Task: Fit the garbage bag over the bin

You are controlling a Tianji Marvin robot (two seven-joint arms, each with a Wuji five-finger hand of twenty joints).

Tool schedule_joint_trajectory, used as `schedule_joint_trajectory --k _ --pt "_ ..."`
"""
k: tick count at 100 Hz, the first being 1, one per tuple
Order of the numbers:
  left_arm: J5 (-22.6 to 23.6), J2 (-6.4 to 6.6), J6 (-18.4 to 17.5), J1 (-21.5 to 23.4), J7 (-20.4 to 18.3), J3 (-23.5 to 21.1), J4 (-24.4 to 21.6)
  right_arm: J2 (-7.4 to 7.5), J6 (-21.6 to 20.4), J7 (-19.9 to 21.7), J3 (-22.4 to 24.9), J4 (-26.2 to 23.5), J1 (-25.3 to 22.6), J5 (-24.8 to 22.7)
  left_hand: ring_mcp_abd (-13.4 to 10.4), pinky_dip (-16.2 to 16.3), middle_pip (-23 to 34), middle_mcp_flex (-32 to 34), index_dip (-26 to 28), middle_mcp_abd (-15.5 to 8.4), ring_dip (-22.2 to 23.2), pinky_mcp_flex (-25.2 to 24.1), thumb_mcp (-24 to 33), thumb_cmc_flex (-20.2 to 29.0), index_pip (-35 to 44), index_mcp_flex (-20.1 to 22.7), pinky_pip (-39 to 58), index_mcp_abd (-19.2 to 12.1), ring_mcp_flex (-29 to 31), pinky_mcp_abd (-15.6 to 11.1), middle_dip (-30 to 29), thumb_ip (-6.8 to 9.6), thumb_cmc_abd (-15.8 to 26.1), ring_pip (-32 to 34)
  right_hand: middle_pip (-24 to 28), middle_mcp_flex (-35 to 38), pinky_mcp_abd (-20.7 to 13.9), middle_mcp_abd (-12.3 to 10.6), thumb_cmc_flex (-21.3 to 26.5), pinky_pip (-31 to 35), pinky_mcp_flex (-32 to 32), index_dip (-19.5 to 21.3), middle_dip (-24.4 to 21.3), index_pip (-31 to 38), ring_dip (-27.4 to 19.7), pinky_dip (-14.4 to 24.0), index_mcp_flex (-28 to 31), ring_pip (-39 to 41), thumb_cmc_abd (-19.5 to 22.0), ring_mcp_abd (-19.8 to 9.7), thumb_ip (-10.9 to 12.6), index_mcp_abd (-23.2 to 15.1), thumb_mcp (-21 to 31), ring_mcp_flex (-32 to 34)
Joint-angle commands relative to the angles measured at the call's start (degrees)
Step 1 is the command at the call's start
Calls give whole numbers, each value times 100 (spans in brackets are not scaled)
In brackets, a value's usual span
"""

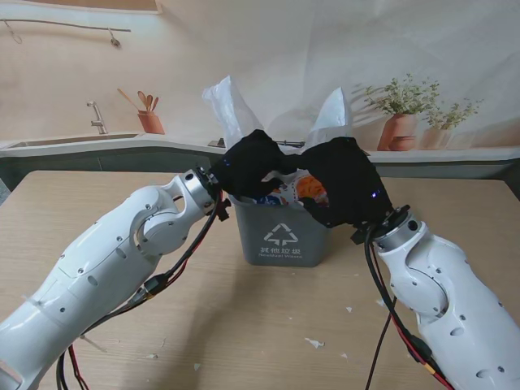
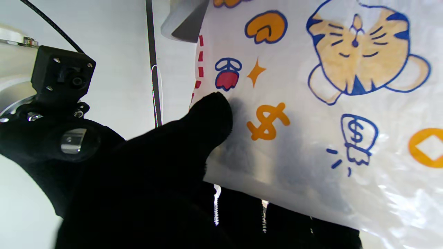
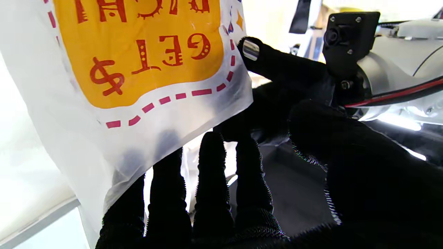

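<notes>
Only partly can the garbage bag [image 1: 236, 106] be seen from the stand: two thin, translucent white peaks rise beyond both hands, while its middle is covered by the black gloves. The grey plastic bin [image 1: 282, 234], a tapered box with a white recycling mark on its front, stands on the pale wooden surface [image 1: 268, 317] directly beneath the two hands, its rim largely hidden by them. The left hand [image 1: 250, 162] is pinched on the bag: in its wrist view the knitted thumb [image 2: 211, 114] is pressed against the glossy film, with the other fingers showing as dark shadows through it. The bag's print there shows a cartoon cat, dollar signs and coins. The right hand [image 1: 345, 183] is partly open at the bag, its fingers [image 3: 211, 162] tucked behind the film's edge beside an orange panel bordered with red dashes. Small white scraps [image 1: 314, 343] are scattered on the surface nearer than the hands.
</notes>
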Motion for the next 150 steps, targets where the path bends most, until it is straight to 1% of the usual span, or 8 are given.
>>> schedule_joint_trajectory --k 1,33,43,85,112,120,138,150 --pt "25 -2 -28 7 -46 -44 -70 32 62 132 -5 41 -38 30 -58 -40 -30 110 11 -82 62 13 263 -108 81 -14 -127 -76 38 9 120 -196 -109 -59 272 180 153 88 30 35 -153 210 120 371 113 -30 537 153 -74 135 -6 70 127 120" --pt "93 29 -25 133 -31 -215 -190 137 299 14 -10 110 10 -526 -16 -45 -81 183 -66 -43 63 48 288 -194 49 6 -132 10 99 32 88 -206 -117 -53 1230 1591 309 159 1149 401 140 -16 269 1567 487 19 1801 1061 -800 222 -1068 -667 813 1129" --pt "113 42 -60 134 -63 -223 -205 149 321 -74 -30 200 46 -589 -51 -45 -92 185 -82 -78 58 48 291 -197 47 21 -133 -46 98 32 90 -208 -118 -67 805 615 234 117 625 301 -85 561 372 584 414 -35 1176 815 -281 209 -160 -177 688 531" --pt "139 20 -55 97 18 -118 -153 38 785 178 -56 94 -53 -64 -72 -47 -118 228 -110 -95 55 67 298 -219 66 66 -135 -95 135 13 105 -207 -131 -71 240 -1392 66 293 153 -141 -680 114 -22 60 2 -66 -631 -24 147 136 -1 646 -99 -881" --pt "132 17 -39 115 41 -141 -140 115 1020 290 -127 178 84 -435 -67 -52 -126 223 -113 -95 54 72 304 -222 67 51 -143 -102 124 9 116 -206 -134 -73 687 543 286 247 516 -20 -327 480 194 796 228 10 1179 536 43 366 -53 -7 313 270" --pt "131 25 -25 144 28 -179 -156 117 1075 175 -156 226 102 -501 -50 -52 -133 227 -116 -76 54 72 305 -224 67 63 -143 -77 123 9 114 -205 -142 -73 1040 1383 351 261 1091 306 -132 -229 239 1897 426 -42 1677 913 -244 405 -996 -501 220 853" --pt "214 56 17 230 22 -299 -238 83 1160 -243 -162 285 77 -516 114 -94 -451 -231 -389 218 -33 -71 461 -743 -572 -301 -249 506 -205 91 -210 -203 -259 -301 1638 2487 433 453 1473 652 206 -51 345 2251 595 129 2599 1455 -318 321 -1008 -808 541 1755" --pt "399 69 9 367 225 -447 -360 73 1099 -256 -138 298 80 -454 293 -104 -240 -1837 -144 588 -343 -568 931 -1896 -2351 -996 -271 1393 -1152 38 -1579 425 -176 -813 1664 2730 466 519 1459 652 246 7 522 2222 595 147 2720 1549 -421 326 -1028 -795 683 2000"
